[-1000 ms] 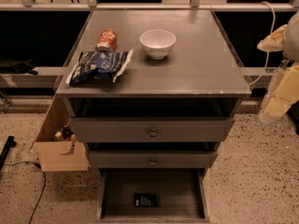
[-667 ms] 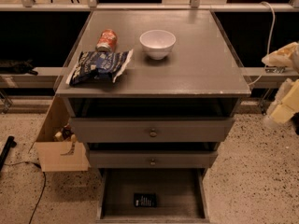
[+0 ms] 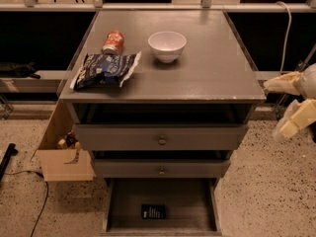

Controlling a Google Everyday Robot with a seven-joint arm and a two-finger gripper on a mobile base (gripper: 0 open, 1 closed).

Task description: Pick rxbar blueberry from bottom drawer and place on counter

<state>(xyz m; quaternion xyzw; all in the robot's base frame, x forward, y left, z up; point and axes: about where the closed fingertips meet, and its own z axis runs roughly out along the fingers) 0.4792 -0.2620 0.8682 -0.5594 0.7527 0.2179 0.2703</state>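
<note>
The rxbar blueberry [image 3: 153,212] is a small dark navy bar with white text. It lies flat near the front middle of the open bottom drawer [image 3: 123,201]. The counter [image 3: 217,68] is the flat grey top of the cabinet. My gripper [image 3: 289,105] is at the right edge of the view, beside the cabinet's right side at about counter-to-top-drawer height, far from the bar. Its two pale fingers [image 3: 282,83] stand apart and hold nothing.
On the counter are a white bowl [image 3: 167,45], an orange can on its side [image 3: 113,42] and a crinkled blue-and-white chip bag [image 3: 104,70]. Two knobbed drawers [image 3: 161,140] sit above the bottom drawer. A cardboard box [image 3: 61,157] stands on the floor at the left.
My gripper has moved a little lower at the frame's edge. Nothing on the counter or in the drawer has moved.
</note>
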